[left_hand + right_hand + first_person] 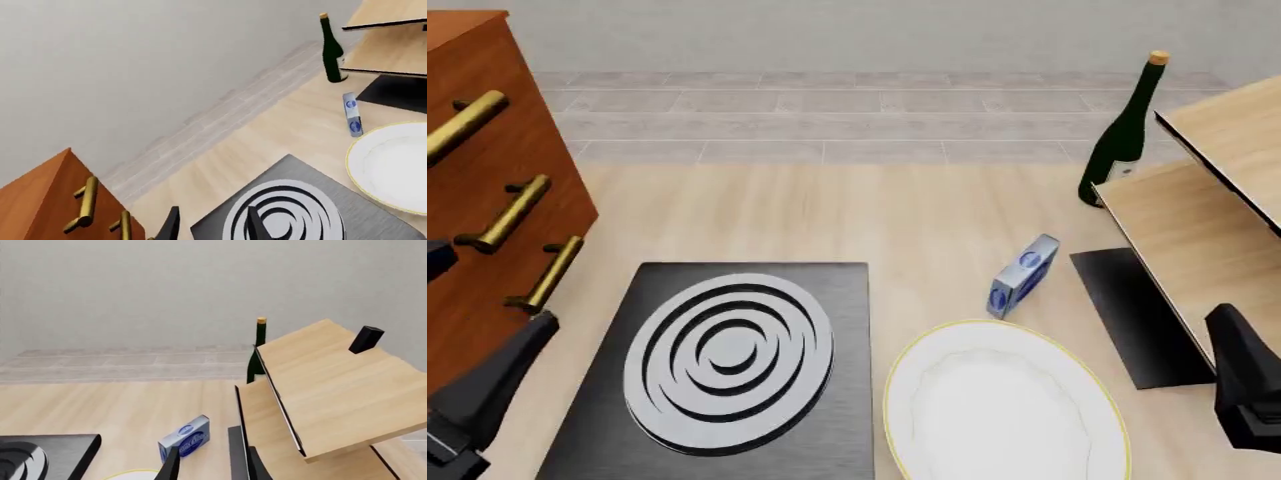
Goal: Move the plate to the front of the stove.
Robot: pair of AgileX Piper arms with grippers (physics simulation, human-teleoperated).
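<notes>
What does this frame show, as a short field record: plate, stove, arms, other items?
plate: plate flat on the table, right of the stove, not held
stove: stove with ringed burner, near left
left gripper: left gripper open, above the stove
right gripper: right gripper open, holding nothing
other: bottle upright far right; blue box behind the plate

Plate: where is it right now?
In the front view the plate lies flat on the table at lower centre-right, just right of the stove, with the small blue box just beyond its far rim.
</notes>
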